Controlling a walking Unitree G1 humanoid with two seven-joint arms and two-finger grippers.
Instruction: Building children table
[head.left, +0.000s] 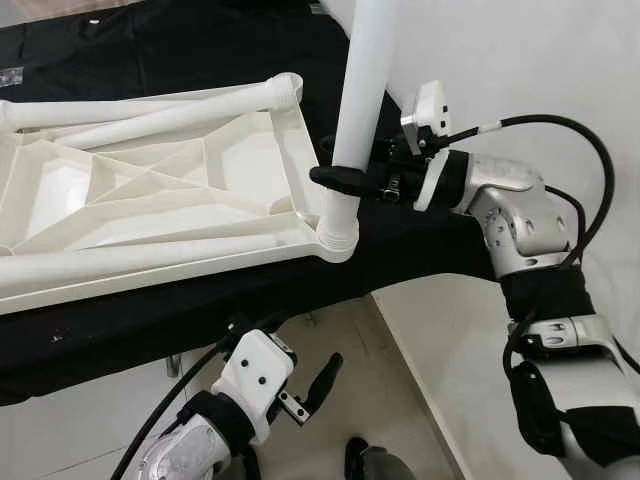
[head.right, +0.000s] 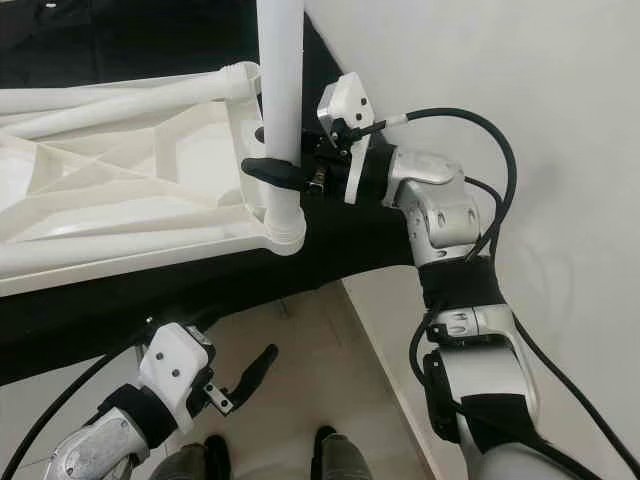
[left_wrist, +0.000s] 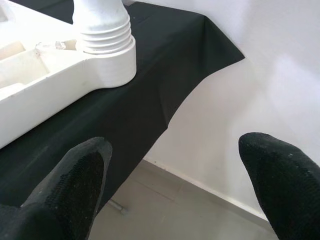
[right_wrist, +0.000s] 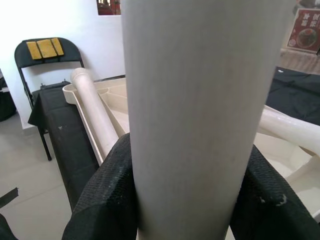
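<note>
White plastic table top (head.left: 150, 190) lies upside down on black-draped tabletop (head.left: 200, 310), upright white leg (head.left: 365, 90) seated in its near corner socket, right gripper (head.left: 335, 178) jaws clamped round leg, left gripper (head.left: 318, 385) jaws open below tabletop edge.

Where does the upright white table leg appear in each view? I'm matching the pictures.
Left eye: upright leg, right of centre.
Right eye: centre-left.
Left wrist: threaded base, upper left.
Right wrist: centre, between the fingers.
Shared landmark: white tabletop.
</note>
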